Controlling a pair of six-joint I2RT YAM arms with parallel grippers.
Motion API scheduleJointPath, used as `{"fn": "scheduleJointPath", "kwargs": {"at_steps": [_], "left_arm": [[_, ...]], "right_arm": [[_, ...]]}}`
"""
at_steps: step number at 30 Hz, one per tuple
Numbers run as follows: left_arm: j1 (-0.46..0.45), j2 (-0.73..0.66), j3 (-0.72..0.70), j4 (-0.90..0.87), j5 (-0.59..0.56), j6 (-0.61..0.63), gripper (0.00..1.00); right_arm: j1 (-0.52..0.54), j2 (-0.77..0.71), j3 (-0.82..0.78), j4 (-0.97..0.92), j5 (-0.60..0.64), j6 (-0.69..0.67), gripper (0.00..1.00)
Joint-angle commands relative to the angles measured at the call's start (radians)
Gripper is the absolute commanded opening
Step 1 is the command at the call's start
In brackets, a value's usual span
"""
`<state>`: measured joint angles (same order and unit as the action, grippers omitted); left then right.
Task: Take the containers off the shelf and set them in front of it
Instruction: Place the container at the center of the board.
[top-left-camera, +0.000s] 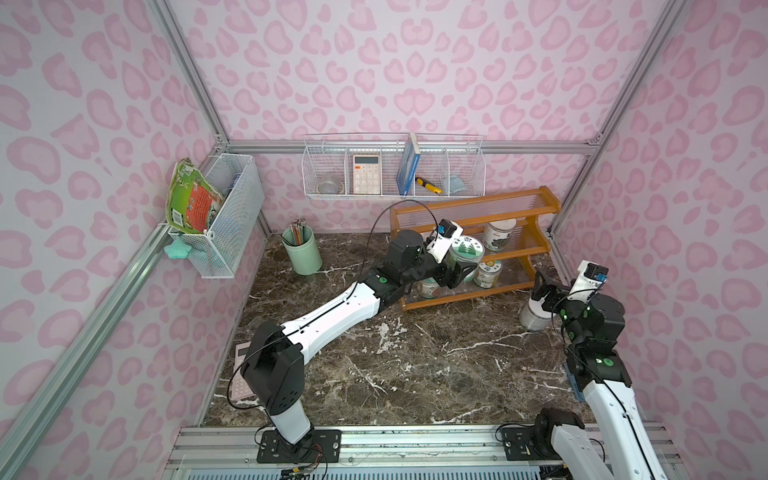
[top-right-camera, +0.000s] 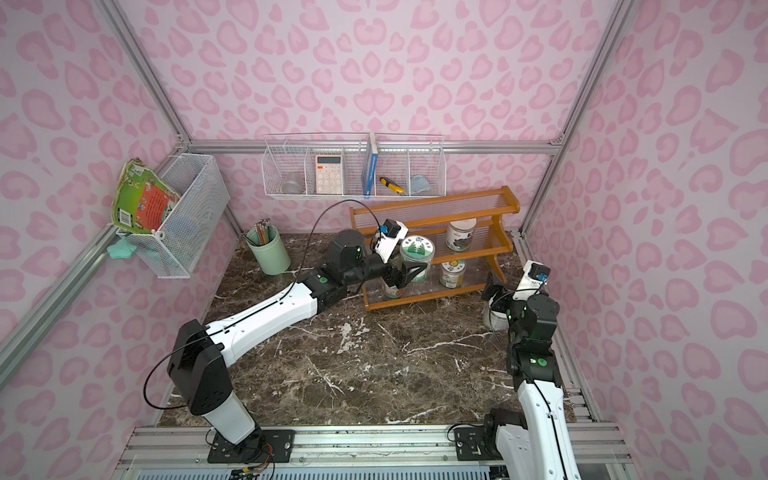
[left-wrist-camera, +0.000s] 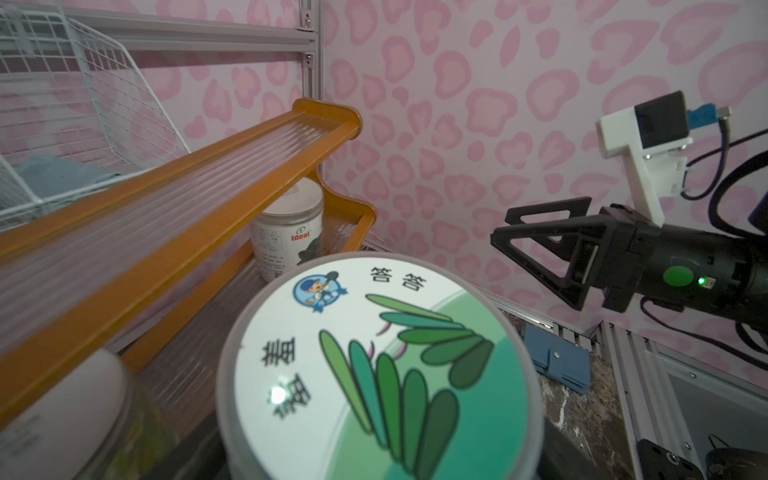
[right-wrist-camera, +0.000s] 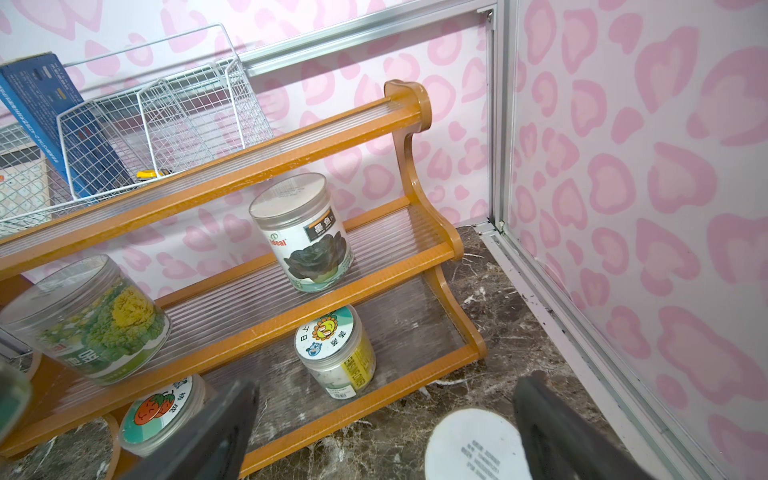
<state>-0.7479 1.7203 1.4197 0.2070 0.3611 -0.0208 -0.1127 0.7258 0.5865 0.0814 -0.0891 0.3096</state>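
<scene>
Our left fingers (top-left-camera: 455, 276) grip a green-lidded jar (top-left-camera: 467, 248); right fingers (right-wrist-camera: 208, 432), released, are well above a white-lidded jar (right-wrist-camera: 473, 444) on the tabletop (top-left-camera: 415, 365); at least three sit on the shelf (right-wrist-camera: 291, 153).

My cell, itemised: walls (top-left-camera: 415, 62) papered in pink leopard spots, aluminium framing (top-left-camera: 191, 75) at the corners, dark white-veined marble worktop (top-left-camera: 415, 374), a white wire basket (top-left-camera: 324, 166) on the back wall, a mesh bin (top-left-camera: 237, 224) on the side wall, even light throughout.

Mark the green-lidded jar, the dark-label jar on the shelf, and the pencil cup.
green-lidded jar (top-left-camera: 464, 248): in a top view, middle of the lid.
dark-label jar (top-left-camera: 498, 241): in a top view, the label.
pencil cup (top-left-camera: 305, 257): in a top view, outer wall.
</scene>
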Motion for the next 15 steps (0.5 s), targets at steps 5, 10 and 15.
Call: {"fn": "scheduleJointPath", "kwargs": {"at_steps": [5,10,15], "left_arm": [[-0.042,0.068,-0.083,0.24,-0.016,-0.047,0.67],[-0.064,0.121,-0.149,0.366,-0.027,-0.067,0.67],[-0.074,0.182,-0.2,0.487,-0.023,-0.091,0.67]], "right_arm": [[-0.011,-0.03,0.017,-0.018,0.017,0.0,0.99],[-0.017,-0.048,0.015,-0.02,0.017,0.008,0.99],[-0.019,-0.058,0.011,-0.02,0.015,0.011,0.99]]}}
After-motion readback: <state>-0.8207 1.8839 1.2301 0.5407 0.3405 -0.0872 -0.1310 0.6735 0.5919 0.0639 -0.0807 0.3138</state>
